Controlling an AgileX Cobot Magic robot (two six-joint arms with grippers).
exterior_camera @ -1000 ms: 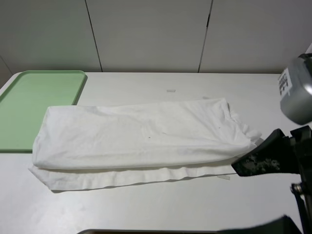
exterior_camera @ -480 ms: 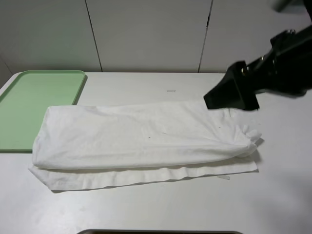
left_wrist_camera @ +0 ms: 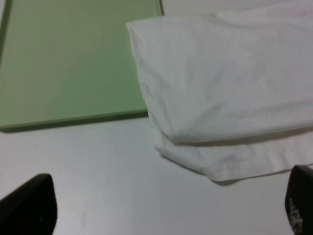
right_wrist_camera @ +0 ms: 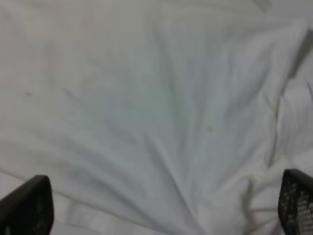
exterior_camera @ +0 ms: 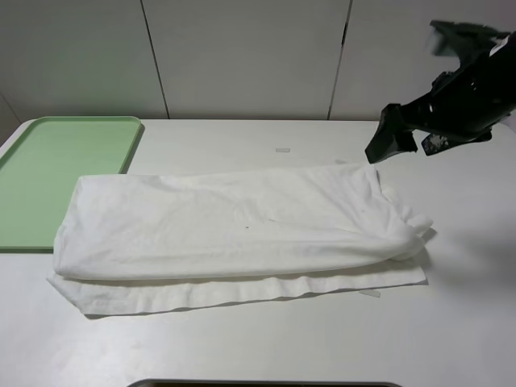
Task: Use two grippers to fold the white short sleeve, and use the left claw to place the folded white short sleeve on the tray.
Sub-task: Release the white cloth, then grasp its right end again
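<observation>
The white short sleeve lies on the table folded into a long band, its lower layer sticking out along the front edge. Its left end overlaps the corner of the green tray; the tray holds nothing else. My right gripper hovers open above the shirt's far right corner, touching nothing. In the right wrist view the cloth fills the frame between the open gripper fingers. The left gripper is open over bare table near the shirt's left end, and is out of the exterior view.
One small tape strip lies behind the shirt and another by its front right corner. A dark edge runs along the table's near side. Pale wall panels stand behind the table.
The right arm has moved back from the shirt's near right end and now hovers above the far right corner. The shirt has not moved.
</observation>
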